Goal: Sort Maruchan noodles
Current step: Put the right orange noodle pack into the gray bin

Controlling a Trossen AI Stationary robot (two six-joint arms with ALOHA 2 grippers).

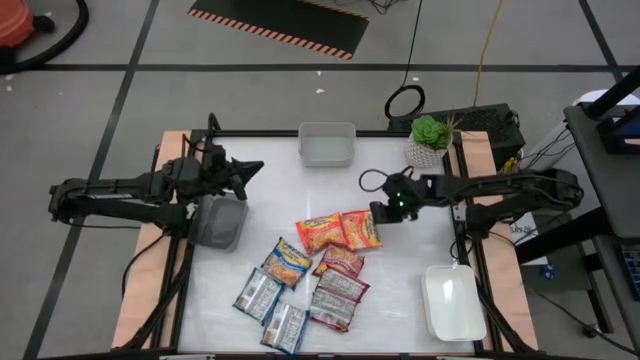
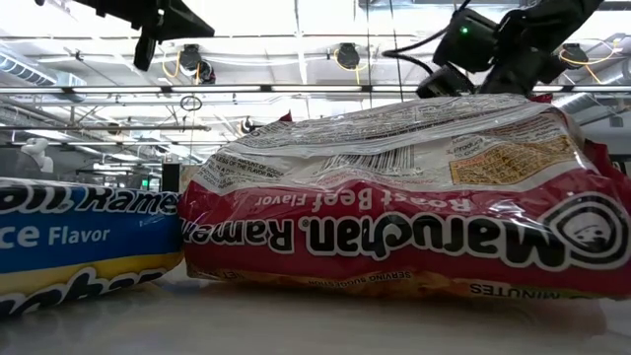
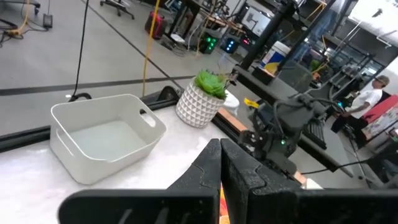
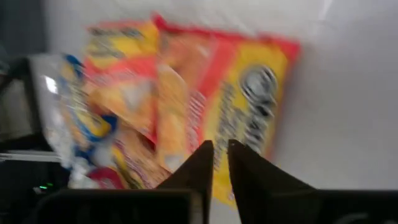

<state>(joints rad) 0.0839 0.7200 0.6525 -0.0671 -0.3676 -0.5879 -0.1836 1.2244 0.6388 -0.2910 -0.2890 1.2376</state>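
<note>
White table [image 1: 400,280] is carrying the packets [image 1: 310,275] in a loose heap, with trays around its edges. Right hand [image 1: 382,215] is hovering just above the nearest orange packet [image 1: 360,228], fingers nearly together and holding nothing. It should be widening first, then dropping squarely onto that packet's edge, clear of the overlapping neighbour. Left hand [image 1: 250,168] is waiting closed over the grey tray [image 1: 222,222]. Packets are looking flat, crinkly, orange, maroon and blue.

Noodle packets [image 1: 310,275] crowd table [image 1: 270,170] centre toward 6 o'clock; grey tray [image 1: 220,222] blocks 9, white trays 12 [image 1: 326,145] and 4 [image 1: 452,302]; open lane between centre and 12.
</note>
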